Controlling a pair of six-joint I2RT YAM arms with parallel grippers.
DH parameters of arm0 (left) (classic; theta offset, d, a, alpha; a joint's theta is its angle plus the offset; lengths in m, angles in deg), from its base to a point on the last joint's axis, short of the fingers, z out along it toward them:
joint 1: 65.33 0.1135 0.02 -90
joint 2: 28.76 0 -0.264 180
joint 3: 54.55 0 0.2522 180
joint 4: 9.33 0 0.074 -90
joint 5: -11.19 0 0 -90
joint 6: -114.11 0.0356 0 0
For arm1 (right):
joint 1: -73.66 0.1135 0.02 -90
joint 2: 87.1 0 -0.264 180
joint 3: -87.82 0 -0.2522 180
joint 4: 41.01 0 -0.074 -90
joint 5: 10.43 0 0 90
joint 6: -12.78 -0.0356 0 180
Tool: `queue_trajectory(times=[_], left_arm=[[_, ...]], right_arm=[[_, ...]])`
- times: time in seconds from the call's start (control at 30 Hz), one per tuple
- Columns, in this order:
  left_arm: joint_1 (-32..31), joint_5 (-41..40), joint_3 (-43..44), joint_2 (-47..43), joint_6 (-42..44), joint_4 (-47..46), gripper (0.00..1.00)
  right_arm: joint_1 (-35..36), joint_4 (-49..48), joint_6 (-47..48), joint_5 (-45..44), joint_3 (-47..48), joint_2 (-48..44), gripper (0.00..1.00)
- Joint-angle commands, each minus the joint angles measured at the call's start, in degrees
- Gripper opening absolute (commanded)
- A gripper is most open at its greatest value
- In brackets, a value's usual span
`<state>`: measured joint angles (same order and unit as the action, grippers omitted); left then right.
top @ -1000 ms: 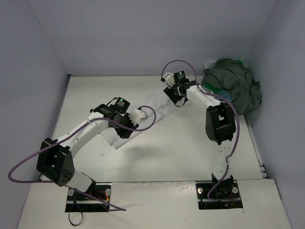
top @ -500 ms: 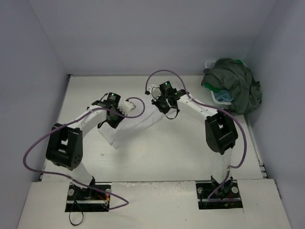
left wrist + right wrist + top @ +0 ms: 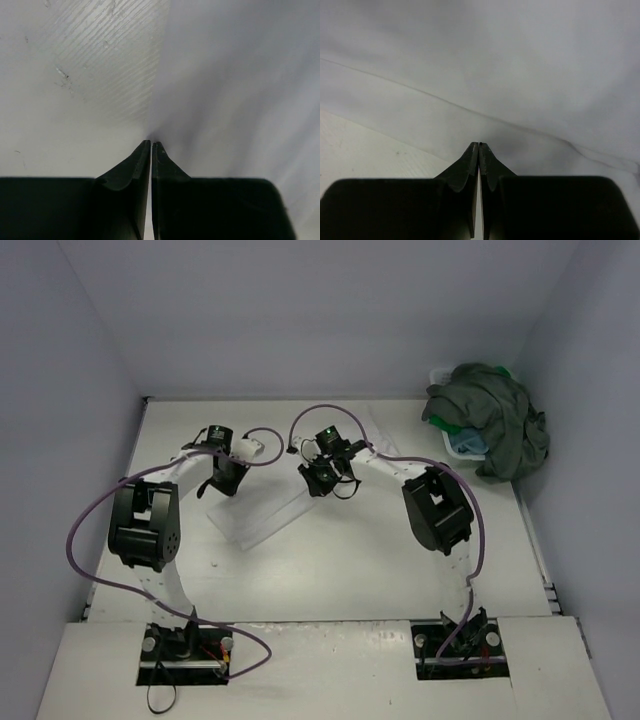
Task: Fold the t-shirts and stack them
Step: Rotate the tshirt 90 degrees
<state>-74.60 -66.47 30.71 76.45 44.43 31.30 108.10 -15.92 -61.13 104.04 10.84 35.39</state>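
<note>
White t-shirt [image 3: 262,508] is lying spread on the table [image 3: 380,570], well to the left of the basket [image 3: 438,373]. Left gripper [image 3: 216,488] is pinching the shirt edge farthest from the basket, its fingers pressed fully together on the cloth. Right gripper [image 3: 318,480] is over the middle of the shirt near its front edge, its fingers likewise closed with nothing between them. Dark olive-grey t-shirt [image 3: 498,420] is lying heaped over the basket.
</note>
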Motion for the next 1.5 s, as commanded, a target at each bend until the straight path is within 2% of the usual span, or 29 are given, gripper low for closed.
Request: queue_trajectory(times=[0.0, 0.73, 0.93, 1.13, 1.3, 1.47], left_arm=[[0.0, 2.1, 1.5, -3.1, -0.7, -0.9, 0.01], [0.0, 4.5, -5.2, -5.2, 1.3, 1.1, 0.01], [0.0, 5.4, -6.6, -6.9, 2.1, 3.8, 0.01], [-0.1, 10.3, -6.0, -10.1, 1.5, 9.1, 0.02], [-1.9, 16.2, -4.8, -13.1, 0.6, 14.4, 0.02], [-5.2, 17.8, -5.1, -16.6, -0.9, 16.2, 0.02]], right_arm=[[2.2, -2.6, -1.2, 2.0, 2.6, -0.9, 0.00], [2.7, -0.7, -0.2, 3.1, 2.2, 3.3, 0.00], [2.6, 3.2, 2.4, 2.1, -4.6, -1.7, 0.00], [2.3, 8.5, 5.1, -2.0, -11.6, -8.1, 0.00], [-1.3, 10.0, 6.9, -3.4, -14.9, -13.4, 0.00], [-7.4, 11.0, 9.1, -2.8, -16.2, -15.0, 0.00]])
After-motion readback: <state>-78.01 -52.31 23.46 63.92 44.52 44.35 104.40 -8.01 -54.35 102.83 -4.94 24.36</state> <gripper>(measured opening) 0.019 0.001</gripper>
